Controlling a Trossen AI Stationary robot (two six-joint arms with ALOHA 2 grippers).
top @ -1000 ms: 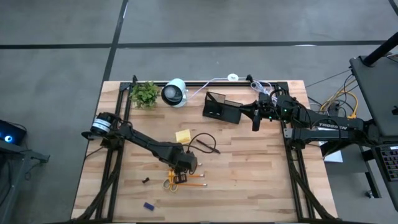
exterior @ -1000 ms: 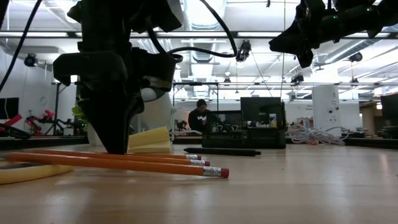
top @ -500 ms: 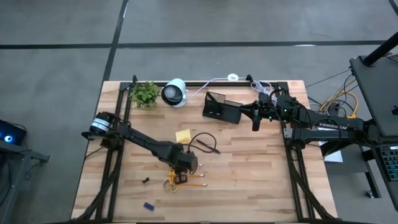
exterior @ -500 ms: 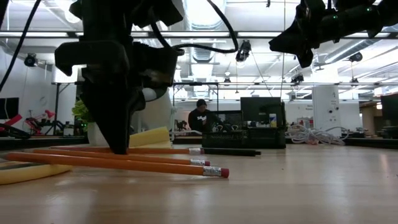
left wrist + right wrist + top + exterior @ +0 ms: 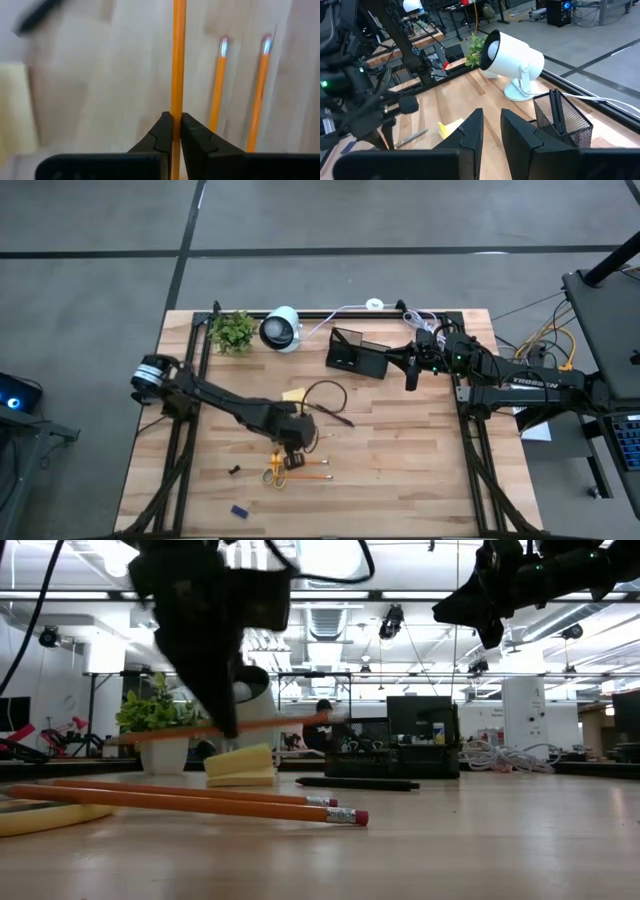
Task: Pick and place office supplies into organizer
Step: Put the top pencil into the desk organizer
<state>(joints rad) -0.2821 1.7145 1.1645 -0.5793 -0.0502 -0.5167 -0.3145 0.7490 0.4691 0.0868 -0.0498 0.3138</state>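
Note:
My left gripper point(image 5: 226, 726) point(image 5: 292, 444) hangs above the table's near middle, shut on one orange pencil point(image 5: 280, 724). Two more orange pencils point(image 5: 200, 802) point(image 5: 218, 85) lie flat on the wood below it, beside the yellow-handled scissors point(image 5: 274, 474). Farther back lie a yellow sticky-note pad point(image 5: 240, 764) point(image 5: 294, 394) and a black pen point(image 5: 355, 783). The black organizer point(image 5: 352, 352) stands at the far middle. My right gripper point(image 5: 491, 125) point(image 5: 410, 372) waits high beside the organizer, its fingers a little apart with nothing between them. My left gripper pinches the pencil's shaft point(image 5: 176, 107) between its two fingertips, about midway along its length. The fingers come from above, slanting steeply down, and lie across the pencil. The pencil is lifted clear of the table and hangs nearly level.
A white round lamp point(image 5: 281, 328) and a green potted plant point(image 5: 232, 330) stand at the far left. A tiny dark clip point(image 5: 234, 470) and a small blue piece point(image 5: 239, 511) lie near the front left. A black cable point(image 5: 325, 402) loops over the table's middle.
My left gripper has gone up from the table, taking one pencil with it. That pencil lay with the others on the wood and now hangs clear, nearly level. The other two pencils have stayed where they were.

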